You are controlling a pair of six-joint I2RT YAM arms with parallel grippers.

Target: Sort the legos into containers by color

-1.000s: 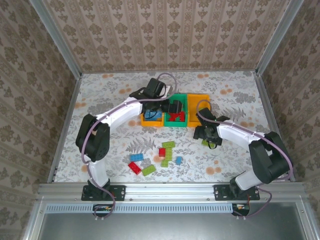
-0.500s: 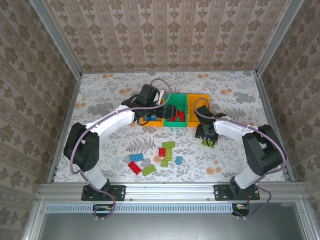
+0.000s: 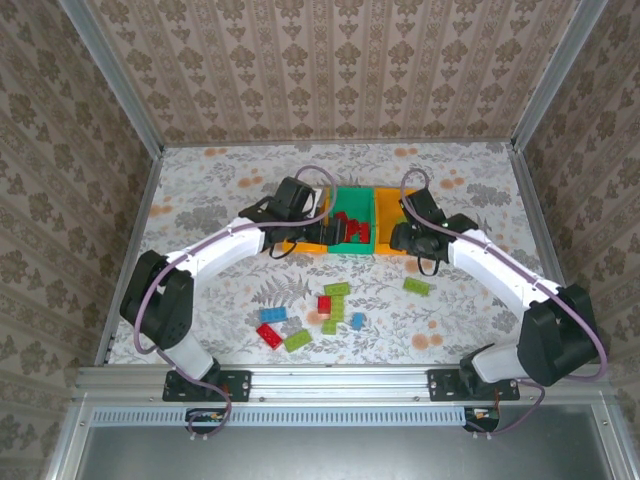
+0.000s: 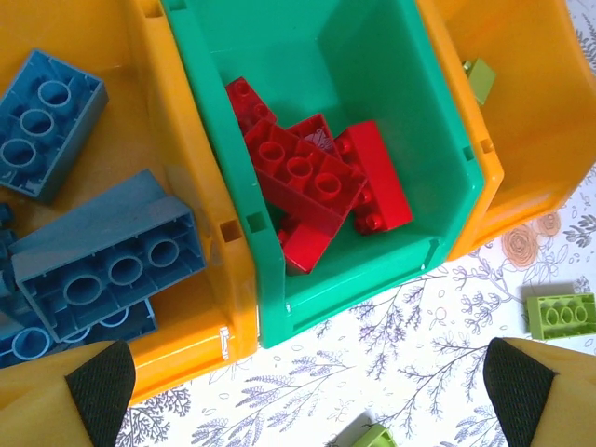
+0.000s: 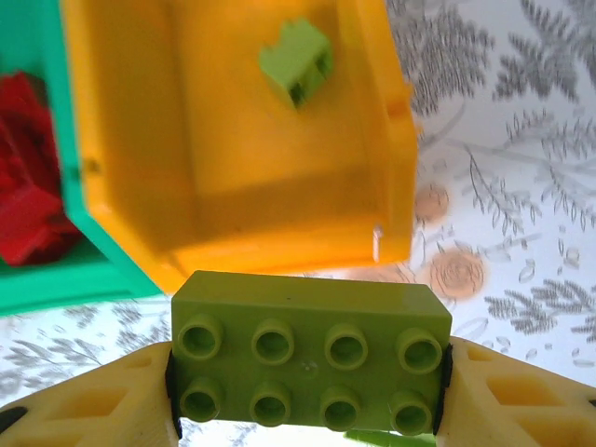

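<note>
The left arm arcs from its near-left base to the row of bins mid-surface, and its left claw (image 4: 309,389) hangs above them with jaws spread wide, holding nothing. The right arm bends in from the near right. Its right claw (image 5: 307,374) is clamped on a light green eight-stud brick (image 5: 307,317), studs toward the wrist camera, just near of the right orange-yellow bin (image 5: 233,158). That bin holds one small light green brick (image 5: 296,60). The green bin (image 4: 363,65) in the middle holds a pile of red bricks (image 4: 303,172), and the left orange-yellow bin (image 4: 186,158) holds blue bricks (image 4: 107,256). The three bins touch side by side. Nearer, loose bricks (image 3: 325,312) in red, blue and light green lie scattered on the floral surface (image 3: 200,200), with one green brick (image 3: 418,286) apart at right. The bins stand well apart from the left and right walls.
</note>
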